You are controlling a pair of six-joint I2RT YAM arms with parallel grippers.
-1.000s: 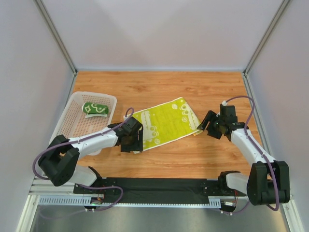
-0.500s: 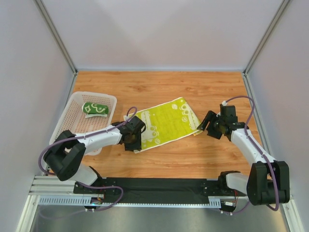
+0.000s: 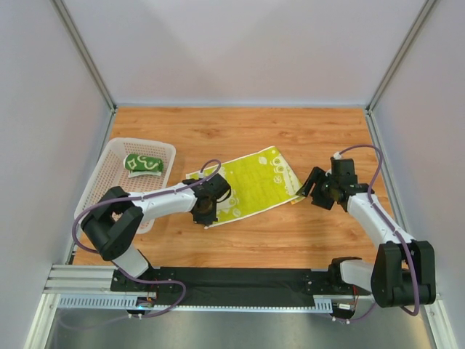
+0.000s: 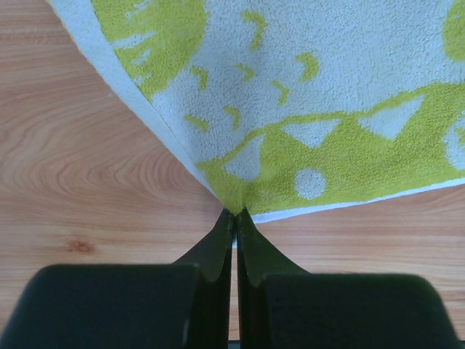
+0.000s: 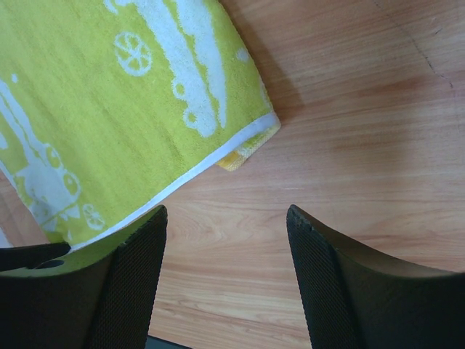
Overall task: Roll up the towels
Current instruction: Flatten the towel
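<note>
The left gripper pinches the near corner of the yellow-green towel on the table; the right gripper is spread wide beside its right end; the rolled dark green towel sits in the white basket.

My one worktop holds two towels, one lime-green towel and one dark green towel, plus one white basket, beside my two claws: left claw, right claw.
</note>
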